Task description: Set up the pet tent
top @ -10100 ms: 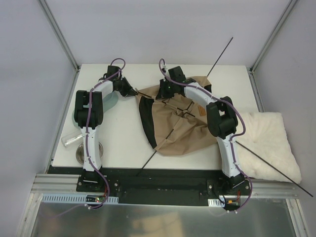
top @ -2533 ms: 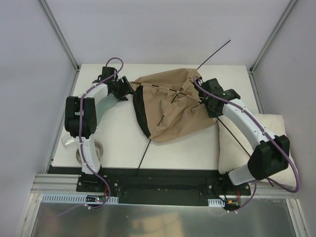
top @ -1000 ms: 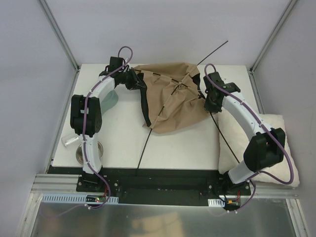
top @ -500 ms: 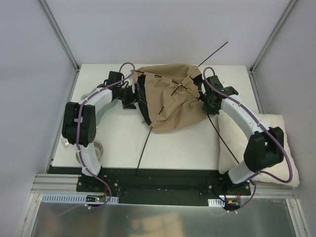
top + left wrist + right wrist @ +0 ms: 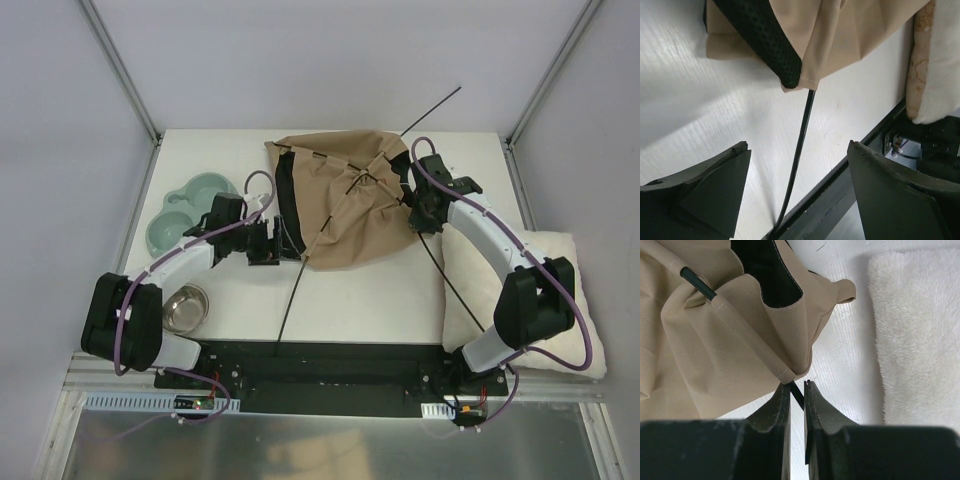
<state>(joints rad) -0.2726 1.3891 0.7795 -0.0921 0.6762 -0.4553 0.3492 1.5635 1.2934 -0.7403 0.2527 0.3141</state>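
The pet tent [image 5: 350, 205] lies crumpled at the table's back middle, tan fabric with black trim [image 5: 765, 40]. Two thin black poles cross through it. One pole [image 5: 292, 305] comes out of the front hem and runs to the table's near edge. My left gripper [image 5: 268, 245] stands open over that pole [image 5: 802, 135], one finger on either side and neither touching it. My right gripper [image 5: 425, 215] is at the tent's right corner [image 5: 790, 372], shut on the other pole [image 5: 797, 393] just where it leaves the fabric sleeve.
A fluffy cream cushion [image 5: 560, 285] lies right of the tent, partly off the table. A green double bowl [image 5: 185, 210] and a steel bowl [image 5: 185, 308] sit at the left. One pole tip [image 5: 445, 100] sticks out past the back edge.
My left gripper let go of the tent's upper left edge, opened, and swung toward the front to the pole below the hem. The right gripper moved from the tent's middle to its right corner.
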